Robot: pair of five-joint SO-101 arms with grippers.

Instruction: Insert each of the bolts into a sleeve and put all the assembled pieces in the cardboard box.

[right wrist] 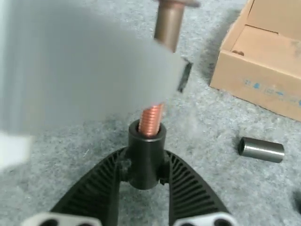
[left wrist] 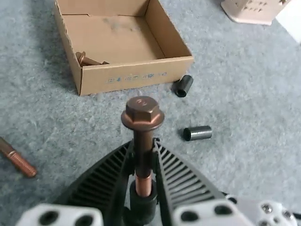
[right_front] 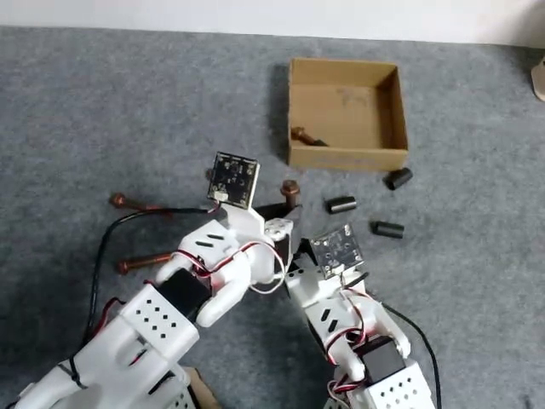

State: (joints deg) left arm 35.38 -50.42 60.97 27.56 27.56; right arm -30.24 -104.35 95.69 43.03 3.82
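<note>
Copper bolt (left wrist: 142, 115) is hanging threads-down, the left gripper (left wrist: 142, 148) pinching its shank, so its tip is sitting inside the black sleeve (right wrist: 146, 141) the right gripper (right wrist: 144, 162) is clamping upright.

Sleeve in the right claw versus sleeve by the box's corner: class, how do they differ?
The held sleeve stands roughly upright; the corner sleeve lies on its side. The right claw grips the held one; the corner one lies free. A bolt enters the held one; the corner one has none. Both are dark tubes.
</note>
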